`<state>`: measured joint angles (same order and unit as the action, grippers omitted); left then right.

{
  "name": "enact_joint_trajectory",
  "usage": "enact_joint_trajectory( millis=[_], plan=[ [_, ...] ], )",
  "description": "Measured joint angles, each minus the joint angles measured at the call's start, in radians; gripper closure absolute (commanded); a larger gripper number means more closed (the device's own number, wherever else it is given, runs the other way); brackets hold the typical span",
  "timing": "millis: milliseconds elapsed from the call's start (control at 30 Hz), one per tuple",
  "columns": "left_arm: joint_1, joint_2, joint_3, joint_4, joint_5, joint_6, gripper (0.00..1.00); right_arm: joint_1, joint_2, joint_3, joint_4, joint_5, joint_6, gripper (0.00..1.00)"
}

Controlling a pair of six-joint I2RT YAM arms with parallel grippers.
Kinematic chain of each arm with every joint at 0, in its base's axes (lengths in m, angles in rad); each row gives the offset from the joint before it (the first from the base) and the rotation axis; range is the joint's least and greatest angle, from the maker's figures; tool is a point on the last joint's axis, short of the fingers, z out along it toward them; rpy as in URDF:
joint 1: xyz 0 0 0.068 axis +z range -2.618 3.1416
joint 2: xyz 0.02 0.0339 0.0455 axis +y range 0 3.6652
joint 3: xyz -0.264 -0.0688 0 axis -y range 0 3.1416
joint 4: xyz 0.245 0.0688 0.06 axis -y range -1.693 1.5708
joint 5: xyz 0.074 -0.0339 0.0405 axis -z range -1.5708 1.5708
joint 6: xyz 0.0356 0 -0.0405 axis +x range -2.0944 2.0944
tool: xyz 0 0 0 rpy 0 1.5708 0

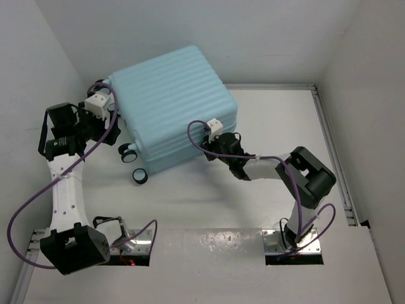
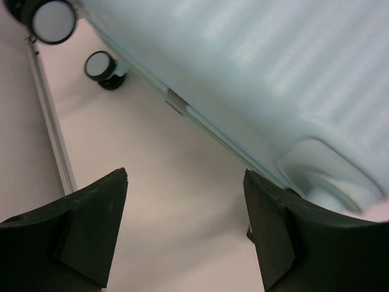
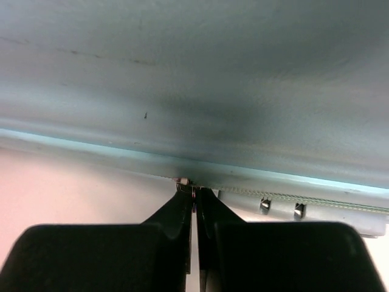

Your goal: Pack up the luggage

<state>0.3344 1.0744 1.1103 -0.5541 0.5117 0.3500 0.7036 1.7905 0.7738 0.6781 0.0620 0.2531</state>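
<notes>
The luggage (image 1: 171, 104) is a pale blue ribbed suitcase lying closed and flat at the back of the table, with its wheels (image 1: 140, 175) pointing toward the near left. My right gripper (image 1: 211, 149) presses against its near right edge. In the right wrist view the right gripper (image 3: 193, 198) is shut, pinching a small zipper pull (image 3: 182, 181) on the seam of the luggage (image 3: 194, 79). My left gripper (image 1: 98, 87) hangs by the case's left side. In the left wrist view that left gripper (image 2: 185, 182) is open and empty beside the shell of the luggage (image 2: 255, 73).
Two black-and-white wheels (image 2: 53, 19) show beyond the left gripper. A metal rail (image 1: 332, 145) runs along the table's right edge, and another rail (image 2: 51, 134) lies left of the case. White walls enclose the table. Purple cables loop from both arms.
</notes>
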Motion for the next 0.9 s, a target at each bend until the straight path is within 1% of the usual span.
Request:
enact_joint_trajectory(
  millis=[33, 100, 133, 167, 200, 300, 400, 533, 700, 900],
  plan=[
    [-0.001, 0.006, 0.025, -0.047, 0.023, 0.040, 0.18, -0.004, -0.009, -0.004, 0.000, -0.013, -0.001, 1.00],
    [-0.006, 0.032, 0.098, -0.167, 0.079, 0.168, 0.15, -0.011, -0.042, -0.026, 0.002, -0.038, -0.005, 1.00],
    [-0.013, 0.050, 0.142, -0.235, 0.103, 0.230, 0.15, -0.013, -0.062, -0.039, -0.001, -0.047, -0.008, 1.00],
    [-0.032, 0.079, 0.204, -0.338, 0.135, 0.338, 0.15, -0.016, -0.087, -0.058, -0.008, -0.060, -0.011, 1.00],
    [-0.039, 0.087, 0.219, -0.367, 0.146, 0.373, 0.15, -0.020, -0.104, -0.071, -0.010, -0.071, -0.014, 1.00],
    [-0.102, 0.134, 0.267, -0.540, 0.162, 0.516, 0.17, -0.027, -0.161, -0.078, -0.042, -0.105, -0.015, 1.00],
    [-0.171, 0.170, 0.256, -0.634, 0.151, 0.584, 0.17, -0.034, -0.182, -0.072, -0.082, -0.125, -0.010, 1.00],
    [-0.238, 0.173, 0.193, -0.656, 0.117, 0.596, 0.17, -0.036, -0.182, -0.053, -0.120, -0.132, 0.009, 1.00],
    [-0.299, 0.172, 0.114, -0.597, 0.082, 0.559, 0.16, -0.039, -0.178, -0.040, -0.137, -0.136, 0.016, 1.00],
    [-0.356, 0.171, 0.060, -0.526, -0.009, 0.480, 0.16, -0.041, -0.175, -0.030, -0.146, -0.138, 0.017, 1.00]
  ],
)
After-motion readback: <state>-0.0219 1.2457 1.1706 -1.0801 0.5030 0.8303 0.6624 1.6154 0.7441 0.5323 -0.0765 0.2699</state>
